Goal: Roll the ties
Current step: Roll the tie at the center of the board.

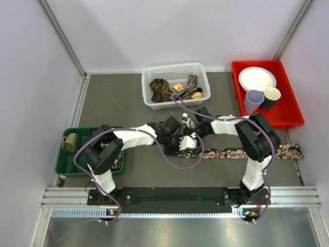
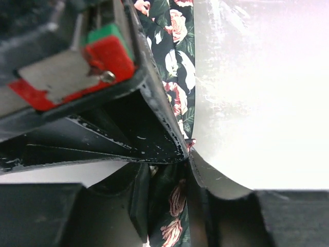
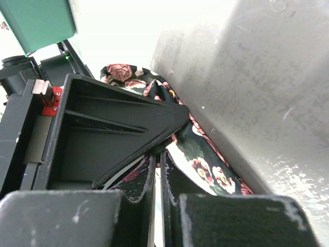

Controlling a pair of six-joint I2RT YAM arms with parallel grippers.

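A dark tie with a pink floral print [image 1: 241, 153] lies flat across the table towards the right. Its left end is bunched where my two grippers meet. My left gripper [image 1: 177, 141] is part open around that end; in the left wrist view the floral fabric [image 2: 175, 206] sits between the fingers of the left gripper [image 2: 169, 170]. My right gripper [image 1: 191, 135] grips the same end. In the right wrist view the right gripper [image 3: 158, 162] is closed, with the tie [image 3: 205, 164] folded round the fingertips. More ties [image 1: 167, 88] lie in the white basket.
The white mesh basket [image 1: 200, 69] stands at the back centre. A green tray [image 1: 64, 164] at the left holds a rolled coil [image 1: 70, 141]. A red bin [image 1: 288, 110] at the back right holds a white plate [image 1: 257, 78] and two cups [image 1: 254, 100].
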